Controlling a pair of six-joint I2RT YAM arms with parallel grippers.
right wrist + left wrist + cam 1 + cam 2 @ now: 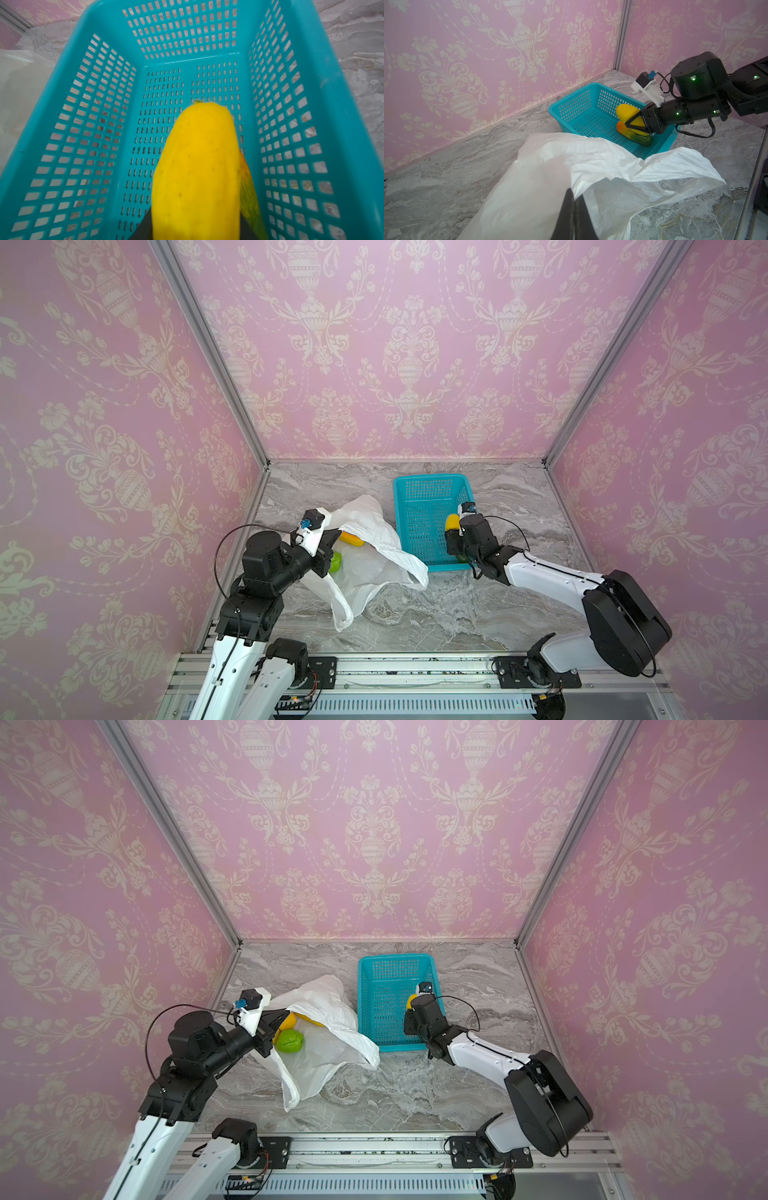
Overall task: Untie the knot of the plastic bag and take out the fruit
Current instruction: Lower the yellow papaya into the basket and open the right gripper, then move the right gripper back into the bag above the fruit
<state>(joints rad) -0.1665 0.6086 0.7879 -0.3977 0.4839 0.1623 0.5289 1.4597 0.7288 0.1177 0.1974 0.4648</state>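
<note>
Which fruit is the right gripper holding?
The yellow oblong fruit over the basket; the orange-green one lies inside it, the green round one in the bag.

White bag (374, 564) lies open and crumpled on table (457, 614); left gripper (336, 535) pinched closed on its rim at the mouth. Green fruit (336, 561) and second yellow fruit (352, 539) show inside. Basket (415, 489) just right of bag; right gripper (453, 531) over basket's right side, clamping yellow fruit (452, 521)
</note>
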